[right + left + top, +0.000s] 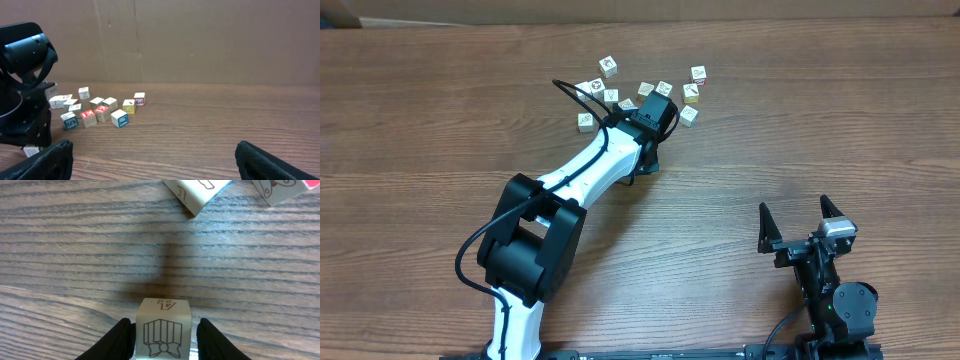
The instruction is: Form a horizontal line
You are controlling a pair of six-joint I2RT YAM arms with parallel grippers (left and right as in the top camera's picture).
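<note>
Fig.: R gripper (794, 206) is idling at near edge of table (840, 110), jaws wide apart, empty. L gripper (165, 336) is pinching one picture cube (164, 314), jaws part-closed. It's needing a level, square set-down flush w/ the horizontal line (610, 97), which is looking short, cream-faced and slightly skewed, just left of L gripper, far-centre.

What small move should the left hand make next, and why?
Probably ease the left hand forward, bringing the cube between its fingers toward the two cubes ahead. Bare table separates it from them, and whether the grip is firm I cannot tell.
</note>
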